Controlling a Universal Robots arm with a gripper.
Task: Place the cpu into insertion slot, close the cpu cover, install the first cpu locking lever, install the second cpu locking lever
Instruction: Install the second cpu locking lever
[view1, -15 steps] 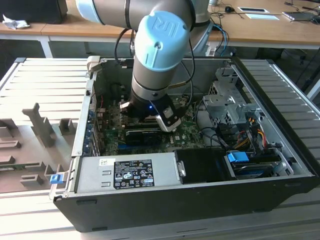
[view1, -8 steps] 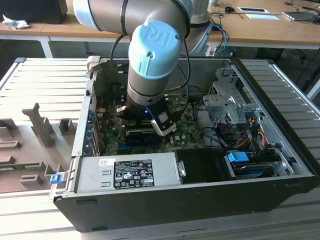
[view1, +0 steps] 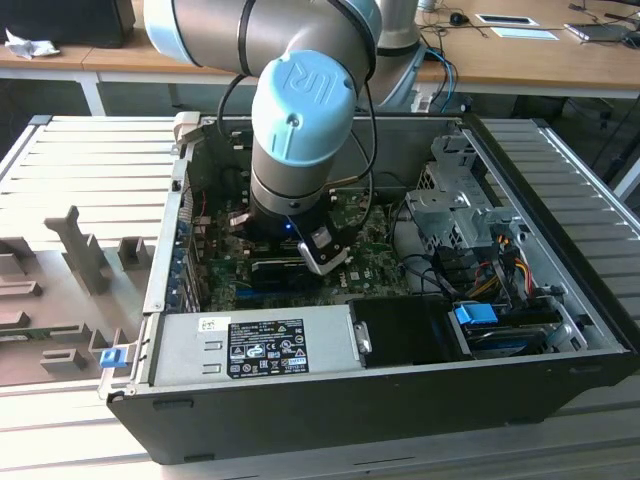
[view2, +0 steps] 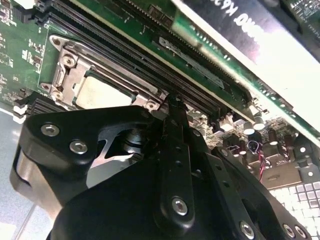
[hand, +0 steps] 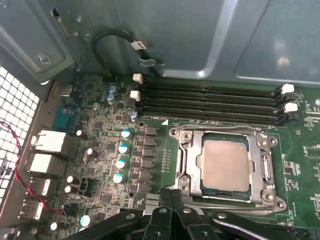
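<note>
The cpu (hand: 224, 165) lies flat in the insertion slot (hand: 181, 186), its pale metal face showing through the square opening of the cpu cover (hand: 263, 167), which is down over it. In the second wrist view the cpu (view2: 102, 92) and the cover (view2: 65, 67) sit just beyond the fingers. My gripper (hand: 172, 196) is shut, its black fingertips pressed together at the socket's corner, by a thin locking lever (hand: 235, 203) that runs along the nearest socket edge. I cannot tell whether the tips touch that lever. In the exterior view the arm's wrist (view1: 300, 130) reaches down into the open computer case (view1: 560, 370).
Long black memory slots (hand: 210, 100) run beside the socket on its far side. Capacitors (hand: 120, 162) and rear ports (hand: 47, 145) crowd the board next to the gripper. In the exterior view a power supply (view1: 250, 345), a drive cage (view1: 455, 205) and cables (view1: 490, 260) fill the case's near side.
</note>
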